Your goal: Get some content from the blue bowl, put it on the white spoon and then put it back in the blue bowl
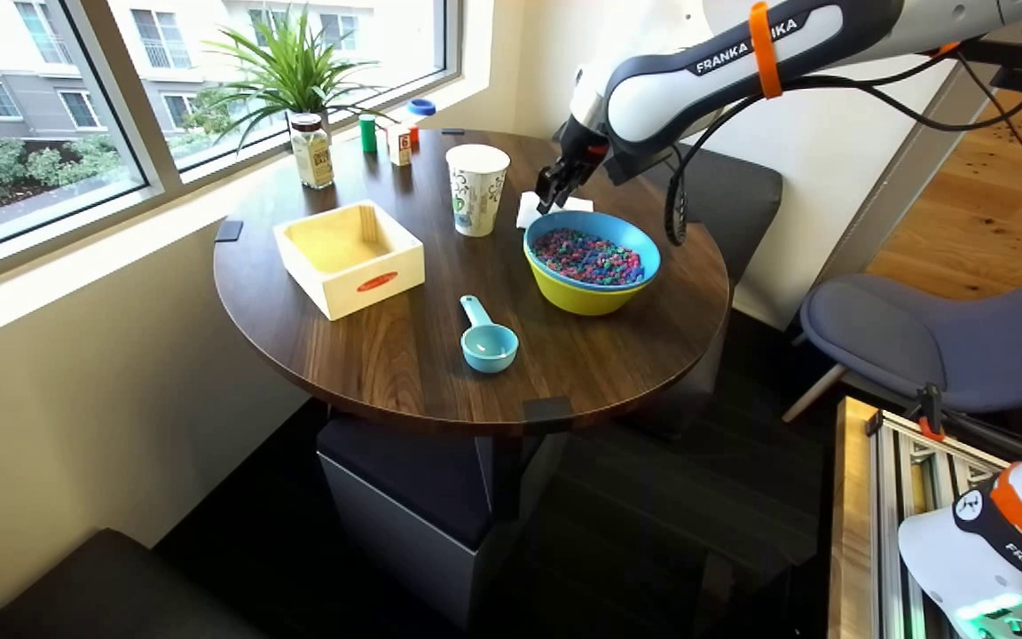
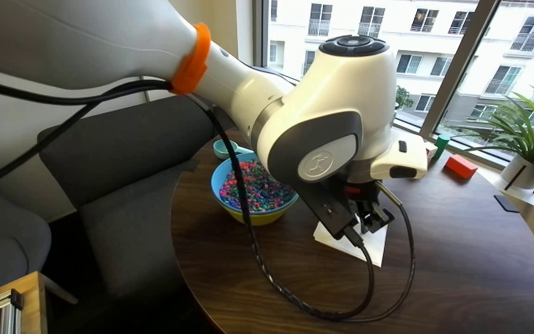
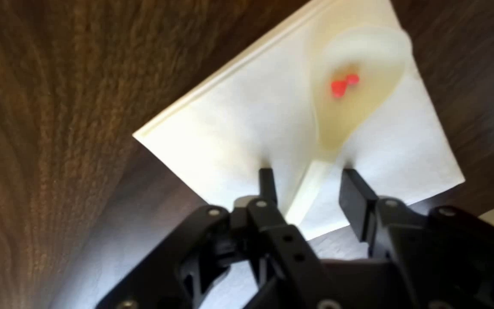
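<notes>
The blue bowl [image 1: 617,229], yellow-green outside, stands on the round table in both exterior views [image 2: 220,178]. It holds a heap of tiny mixed-colour content [image 1: 589,257], also seen in an exterior view [image 2: 257,188]. The pale white spoon [image 3: 358,103] lies on white napkins in the wrist view, with two small red pieces [image 3: 342,85] in its hollow. My gripper [image 3: 307,172] is open and low over the napkins. The spoon's handle shows between its fingers, nearer the left one, with gaps on both sides. The handle's end is hidden by the gripper.
White napkins [image 2: 364,246] lie beside the bowl. A turquoise scoop [image 1: 490,344] lies near the table edge. A tall white cup [image 1: 477,191] stands near the bowl. A yellow wooden tray [image 1: 378,282], a jar [image 1: 311,153] and small boxes stand towards the window.
</notes>
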Controlling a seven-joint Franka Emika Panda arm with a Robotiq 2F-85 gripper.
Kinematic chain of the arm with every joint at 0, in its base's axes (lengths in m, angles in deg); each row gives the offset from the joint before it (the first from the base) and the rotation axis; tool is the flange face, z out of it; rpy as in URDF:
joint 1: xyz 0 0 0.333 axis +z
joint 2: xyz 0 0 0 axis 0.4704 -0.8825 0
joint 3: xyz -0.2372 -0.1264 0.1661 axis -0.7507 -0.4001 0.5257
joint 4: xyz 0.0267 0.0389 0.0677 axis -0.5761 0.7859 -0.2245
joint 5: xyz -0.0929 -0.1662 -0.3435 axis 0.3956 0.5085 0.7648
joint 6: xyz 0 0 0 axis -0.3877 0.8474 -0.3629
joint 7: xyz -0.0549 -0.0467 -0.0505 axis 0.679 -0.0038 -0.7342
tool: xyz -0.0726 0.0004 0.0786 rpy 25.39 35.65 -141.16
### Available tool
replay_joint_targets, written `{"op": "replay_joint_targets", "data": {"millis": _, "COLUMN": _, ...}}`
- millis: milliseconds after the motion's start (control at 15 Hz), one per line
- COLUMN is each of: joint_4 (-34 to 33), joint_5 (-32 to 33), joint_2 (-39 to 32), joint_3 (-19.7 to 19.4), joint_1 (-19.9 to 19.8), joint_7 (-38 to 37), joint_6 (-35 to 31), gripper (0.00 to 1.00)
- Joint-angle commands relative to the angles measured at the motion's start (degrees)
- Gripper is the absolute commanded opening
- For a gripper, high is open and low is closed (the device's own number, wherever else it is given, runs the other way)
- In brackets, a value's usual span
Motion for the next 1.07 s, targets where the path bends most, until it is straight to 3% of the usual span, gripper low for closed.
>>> {"op": "replay_joint_targets", "data": {"millis": 0, "joint_4": -1.4, "joint_5": 0.4, "joint_2": -1.1, "joint_3": 0.1, "joint_1": -0.1, "joint_7": -1.1, "joint_6": 0.4, "gripper": 0.15}}
{"op": "replay_joint_targets", "data": {"millis": 133, "joint_4": -1.6, "joint_5": 0.5, "joint_2": -1.2, "joint_3": 0.0, "joint_1": 0.0, "joint_7": -1.2, "joint_6": 0.4, "gripper": 0.01}}
{"op": "replay_joint_targets", "data": {"millis": 200, "joint_4": -1.7, "joint_5": 0.5, "joint_2": -1.2, "joint_3": 0.0, "joint_1": 0.0, "joint_7": -1.2, "joint_6": 0.4, "gripper": 0.0}}
{"op": "replay_joint_targets", "data": {"millis": 1000, "joint_4": -1.0, "joint_5": 3.3, "joint_2": 7.2, "joint_3": -0.7, "joint_1": 1.5, "joint_7": -5.2, "joint_6": 5.9, "gripper": 0.03}}
